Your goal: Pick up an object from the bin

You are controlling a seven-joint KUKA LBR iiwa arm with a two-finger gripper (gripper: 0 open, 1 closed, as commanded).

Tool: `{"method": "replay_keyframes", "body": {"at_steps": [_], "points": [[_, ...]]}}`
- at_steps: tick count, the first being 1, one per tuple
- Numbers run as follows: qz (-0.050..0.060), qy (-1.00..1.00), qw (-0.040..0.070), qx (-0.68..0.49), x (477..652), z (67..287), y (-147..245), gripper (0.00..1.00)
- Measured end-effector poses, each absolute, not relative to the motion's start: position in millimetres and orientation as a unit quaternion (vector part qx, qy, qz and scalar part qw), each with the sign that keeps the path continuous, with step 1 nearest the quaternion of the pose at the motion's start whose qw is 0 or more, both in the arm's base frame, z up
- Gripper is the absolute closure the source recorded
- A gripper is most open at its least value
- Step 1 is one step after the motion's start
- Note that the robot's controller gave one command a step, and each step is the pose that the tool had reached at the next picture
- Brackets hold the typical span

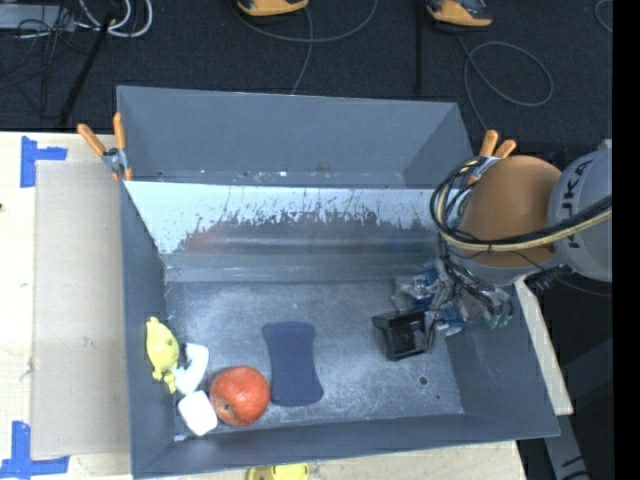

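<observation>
You are looking at the claw point(403, 335) hanging low over bare floor in the right part of the bin point(300, 168), with nothing under it. Whether it is standing apart or together I cannot tell, since its dark body is hiding that. The things are all lying well apart from it, toward the near left. A dark blue pad point(292, 361) is lying flat near the middle of the floor, closest to the claw, and a red apple point(240, 395) is sitting just beside the pad's left edge. Past the apple, a yellow toy point(160, 346) and two white lumps point(197, 411) are crowding into the corner (probably because the sloped walls are funnelling loose things down there). By my reading the pick is not yet begun. The pad is lying flat and low, so the round apple is likely offering you the easier grip, though the lump touching it may be getting in the way.
</observation>
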State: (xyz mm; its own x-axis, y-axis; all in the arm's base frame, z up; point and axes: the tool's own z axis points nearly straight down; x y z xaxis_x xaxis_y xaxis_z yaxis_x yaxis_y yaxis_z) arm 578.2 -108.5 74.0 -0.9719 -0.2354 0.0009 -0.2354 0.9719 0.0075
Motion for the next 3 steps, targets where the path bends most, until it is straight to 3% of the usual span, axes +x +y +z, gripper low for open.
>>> {"method": "replay_keyframes", "body": {"at_steps": [1, 2, 3], "points": [[0.0, -0.991, -0.001, 0.132, 593.9, 192.0, -134.6, 1.0], [0.0, -0.991, -0.001, 0.132, 593.8, 191.9, -134.8, 1.0], [-0.001, -0.99, 0.001, 0.143, 600.0, 252.1, -119.6, 1.0]]}}
